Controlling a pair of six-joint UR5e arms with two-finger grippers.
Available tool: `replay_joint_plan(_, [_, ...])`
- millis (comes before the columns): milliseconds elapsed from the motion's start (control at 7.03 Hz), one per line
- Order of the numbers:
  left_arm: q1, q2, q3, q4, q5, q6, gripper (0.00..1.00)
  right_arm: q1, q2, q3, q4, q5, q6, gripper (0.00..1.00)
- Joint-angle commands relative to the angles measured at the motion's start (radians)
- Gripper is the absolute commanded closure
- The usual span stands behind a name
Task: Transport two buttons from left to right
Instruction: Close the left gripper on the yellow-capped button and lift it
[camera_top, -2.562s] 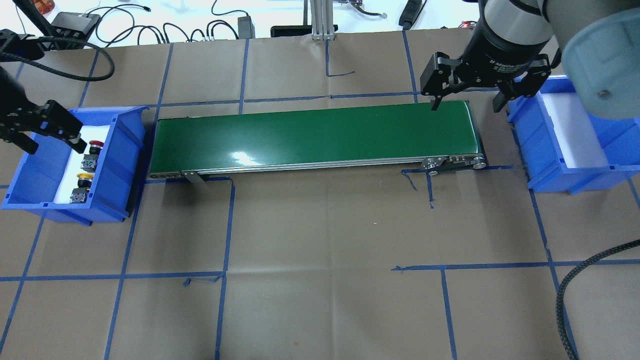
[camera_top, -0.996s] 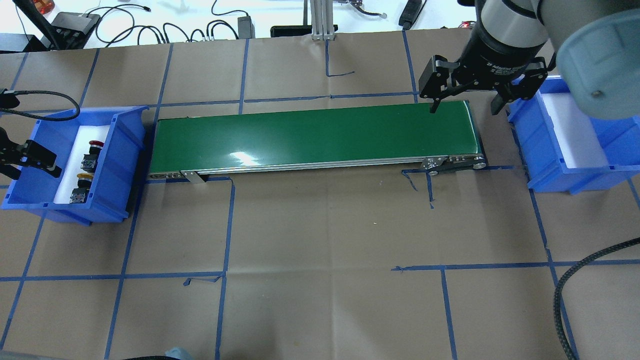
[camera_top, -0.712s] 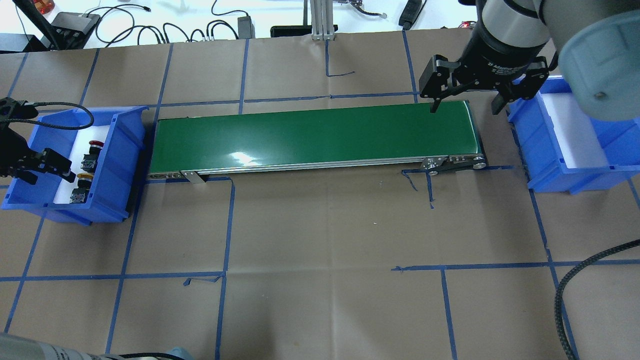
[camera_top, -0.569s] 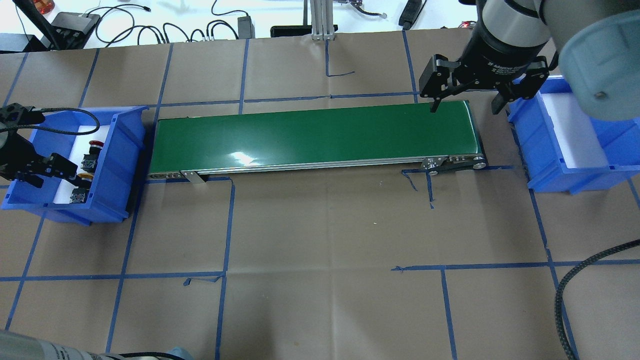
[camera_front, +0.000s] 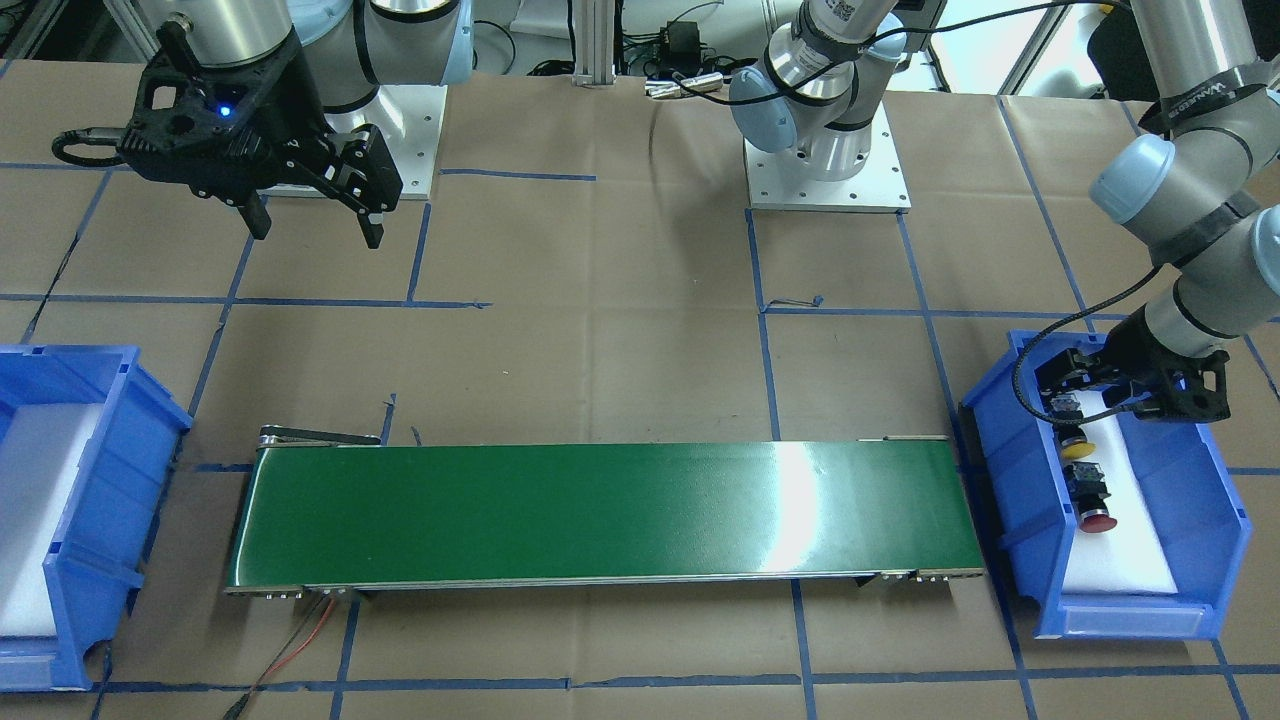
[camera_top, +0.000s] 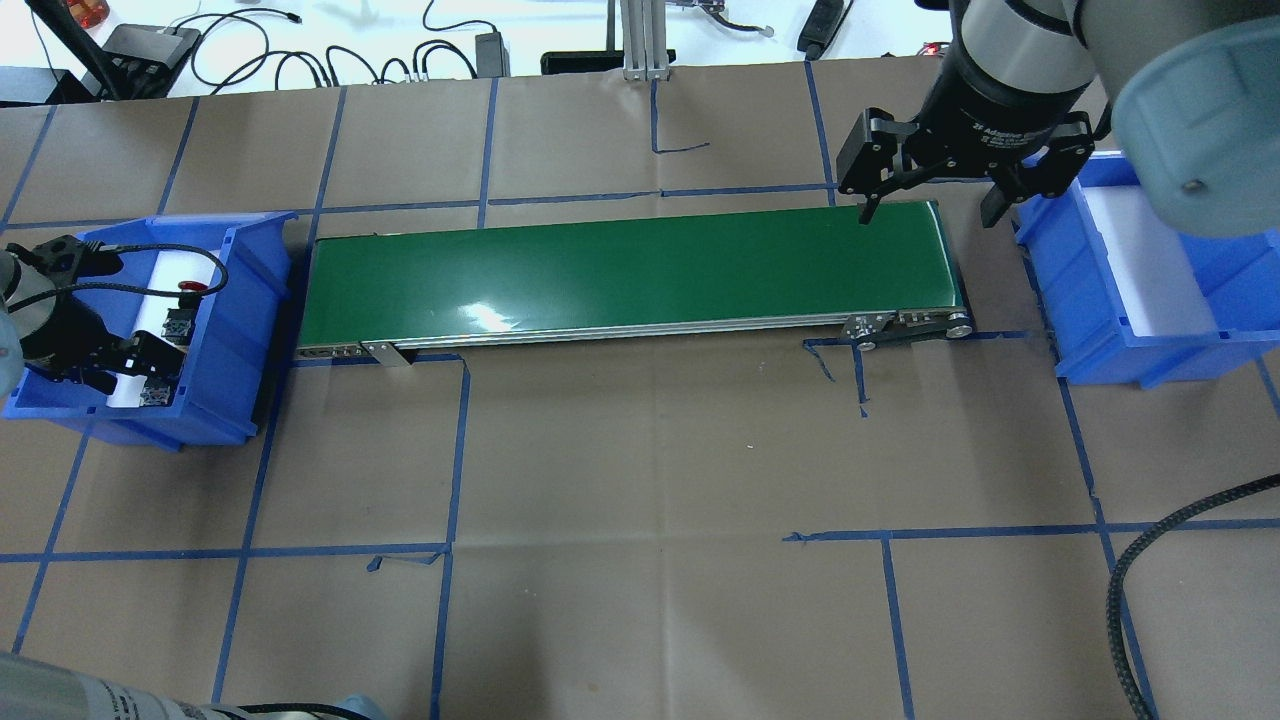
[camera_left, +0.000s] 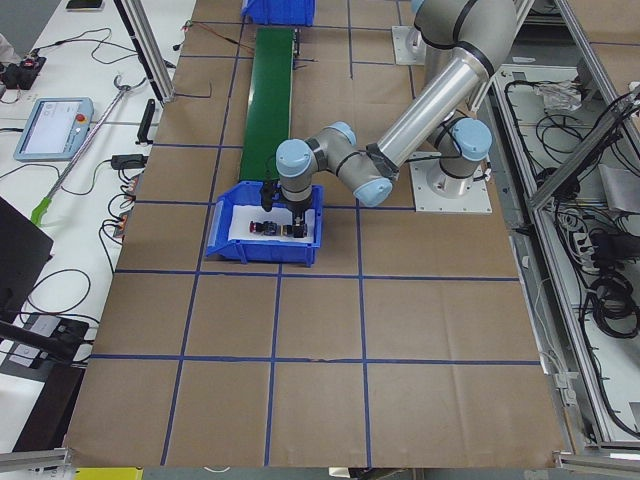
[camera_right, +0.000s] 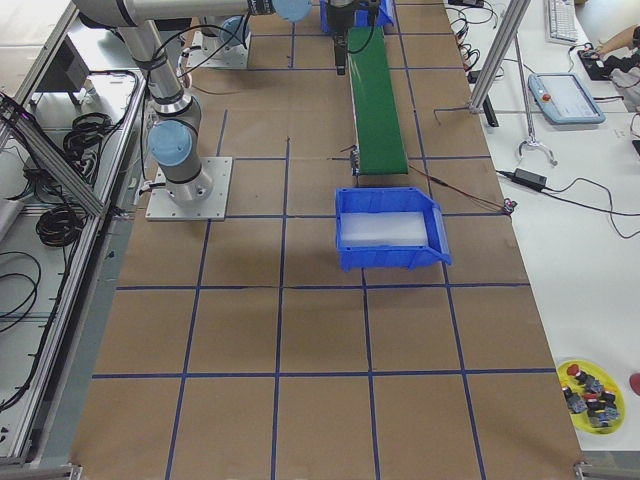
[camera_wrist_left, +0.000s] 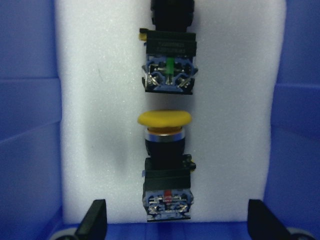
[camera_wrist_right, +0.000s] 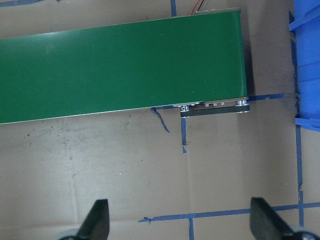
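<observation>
Left wrist-mounted view: left gripper (camera_wrist_left: 177, 226) jaws spread wide, holding nothing, one fingertip (camera_wrist_left: 95, 220) on each side of the yellow button (camera_wrist_left: 166, 167), not touching it. Yellow button lies on white foam (camera_wrist_left: 100, 100), cap toward the red button (camera_wrist_left: 169, 65), which lies in line just beyond, small gap between. Both sit in the left bin (camera_front: 1215, 520) at the worktop's left edge. Right gripper (camera_top: 930, 215) jaws also wide open, empty, hanging above the right end of the green conveyor (camera_top: 620, 270), near the right bin (camera_top: 1100, 340) at the worktop's right edge. Conveyor runs between the two bins, nothing on it.
</observation>
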Motion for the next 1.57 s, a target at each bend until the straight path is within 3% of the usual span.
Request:
replay_joint_plan(0, [-0.005, -0.044, -0.038, 0.103, -0.001, -0.001, 0.00, 0.000, 0.001, 0.000, -0.002, 0.000, 0.000, 0.00])
replay_joint_plan(285, [-0.006, -0.046, -0.037, 0.103, -0.001, -0.001, 0.00, 0.000, 0.001, 0.001, 0.000, 0.000, 0.000, 0.00])
replay_joint_plan(427, [-0.006, -0.045, -0.031, 0.105, -0.004, 0.000, 0.05, 0.000, 0.001, 0.001, -0.002, 0.000, 0.000, 0.00])
replay_joint_plan(569, [-0.006, -0.045, -0.031, 0.105, -0.004, 0.002, 0.25, 0.000, 0.001, 0.001, -0.002, 0.000, 0.000, 0.00])
replay_joint_plan(712, [-0.006, -0.042, -0.029, 0.105, -0.004, 0.003, 0.56, 0.000, 0.001, 0.001, -0.003, 0.000, 0.000, 0.00])
replay_joint_plan(854, [-0.006, -0.042, -0.029, 0.105, -0.004, 0.005, 0.78, 0.000, 0.002, 0.001, -0.005, 0.000, 0.000, 0.00])
replay_joint_plan(996, [-0.008, -0.040, -0.013, 0.105, -0.004, 0.010, 0.91, 0.000, 0.002, 0.001, -0.008, 0.000, 0.000, 0.00])
replay_joint_plan(1139, [-0.011, -0.037, 0.050, 0.073, -0.006, 0.013, 0.93, 0.000, 0.002, 0.003, -0.011, 0.002, 0.000, 0.00])
replay_joint_plan(1423, [-0.037, 0.000, 0.291, -0.262, -0.003, 0.013, 0.92, 0.000, 0.002, 0.001, -0.012, 0.002, 0.000, 0.00])
